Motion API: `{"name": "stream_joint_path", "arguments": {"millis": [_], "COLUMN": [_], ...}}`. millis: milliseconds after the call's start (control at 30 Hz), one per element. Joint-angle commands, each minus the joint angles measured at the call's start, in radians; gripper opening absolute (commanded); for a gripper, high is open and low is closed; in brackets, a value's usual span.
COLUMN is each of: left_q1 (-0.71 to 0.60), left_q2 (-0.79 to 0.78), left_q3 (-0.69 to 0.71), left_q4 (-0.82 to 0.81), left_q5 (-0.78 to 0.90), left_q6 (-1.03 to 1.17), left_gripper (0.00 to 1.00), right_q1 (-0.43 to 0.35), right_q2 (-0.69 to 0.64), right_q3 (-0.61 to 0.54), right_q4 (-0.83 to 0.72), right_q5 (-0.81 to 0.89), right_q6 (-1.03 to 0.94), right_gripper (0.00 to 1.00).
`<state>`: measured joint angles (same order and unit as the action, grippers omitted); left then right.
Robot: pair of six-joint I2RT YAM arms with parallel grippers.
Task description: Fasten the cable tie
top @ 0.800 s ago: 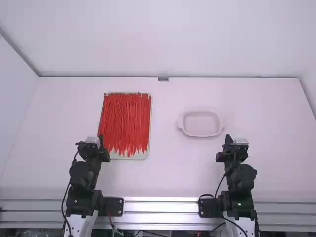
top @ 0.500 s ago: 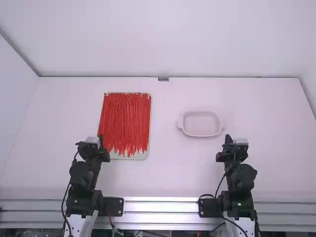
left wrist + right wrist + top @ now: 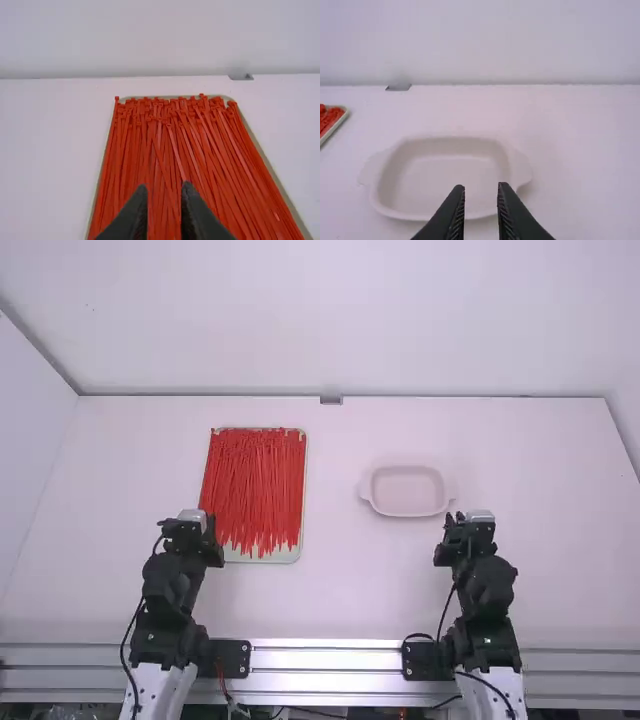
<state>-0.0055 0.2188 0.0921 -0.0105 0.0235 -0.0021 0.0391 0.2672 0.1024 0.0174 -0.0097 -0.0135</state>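
A flat tray [image 3: 293, 556] holds a dense pile of red cable ties [image 3: 254, 490] left of the table's middle; the same cable ties [image 3: 185, 145] lie just ahead in the left wrist view. My left gripper [image 3: 193, 531] [image 3: 162, 196] hovers at the near end of the pile, slightly open and holding nothing. My right gripper [image 3: 463, 533] [image 3: 480, 194] sits just short of a white dish, slightly open and holding nothing.
The white two-handled dish [image 3: 405, 490] [image 3: 445, 175] stands right of the tray with nothing in it. A small grey fitting [image 3: 331, 398] sits at the table's far edge. Bare table lies between tray and dish and all around.
Both arms have shifted slightly, their wrists leaning a little toward the middle. The tray, the ties and the dish have not moved.
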Motion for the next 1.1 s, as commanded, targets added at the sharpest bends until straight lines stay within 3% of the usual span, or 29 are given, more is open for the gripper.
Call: {"name": "stream_joint_path", "arguments": {"millis": [0, 1067], "left_q1": [-0.006, -0.028], "left_q2": [0.049, 0.759], "left_q3": [0.05, 0.415], "left_q4": [-0.003, 0.013], "left_q5": [0.021, 0.165], "left_q6": [-0.002, -0.029], "left_gripper": [0.22, 0.82], "right_q1": [0.015, 0.239], "right_q2": [0.061, 0.911], "right_q3": [0.064, 0.489], "right_q4": [0.003, 0.068], "right_q5": [-0.001, -0.036], "right_q6": [-0.009, 0.011], "right_gripper": [0.22, 0.82]}}
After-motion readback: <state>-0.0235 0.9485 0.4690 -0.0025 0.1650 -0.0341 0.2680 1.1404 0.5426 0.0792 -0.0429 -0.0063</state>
